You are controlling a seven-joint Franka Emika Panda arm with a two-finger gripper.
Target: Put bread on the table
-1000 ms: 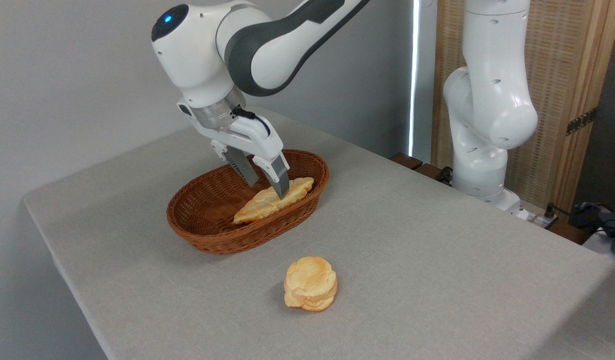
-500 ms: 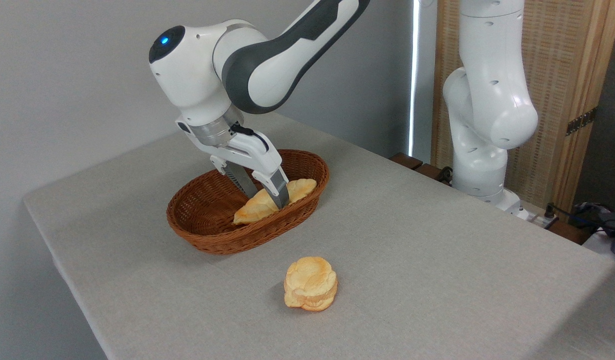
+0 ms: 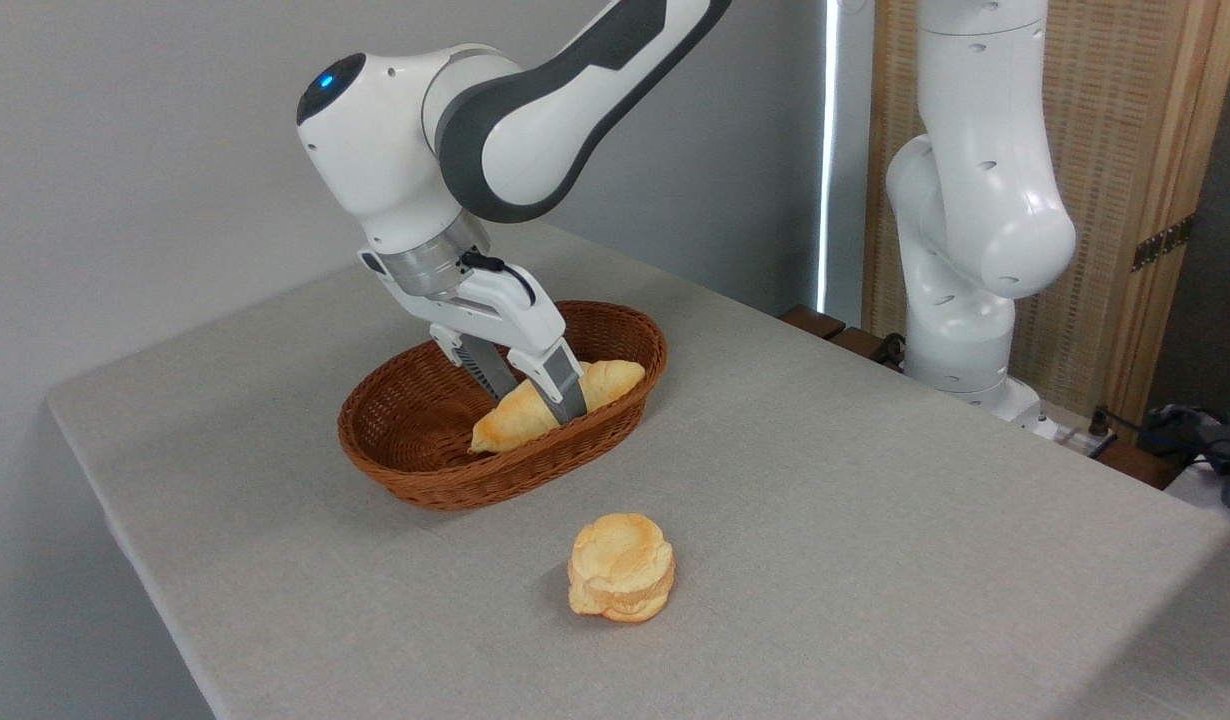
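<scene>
The bread point(image 3: 510, 425), a golden-orange loaf tapering to a point, stands tilted on its edge inside the brown wicker basket point(image 3: 425, 492) on the grey cloth table point(image 3: 835, 470). My gripper point(image 3: 540, 400) reaches down into the basket and is open around the loaf's middle. One finger point(image 3: 565, 392) shows in front of the loaf; the other is partly hidden behind it. The loaf's lower edge is hidden by the basket's near wall, so I cannot tell whether it still touches the bottom.
A small round layered bun point(image 3: 620, 567) lies on the cloth in front of the basket. The arm's white base column point(image 3: 965, 250) rises at the table's back right edge. A grey wall runs behind the table.
The fingers have come down around the loaf, which turned from lying flat to standing on its edge. The basket has shifted slightly to the right.
</scene>
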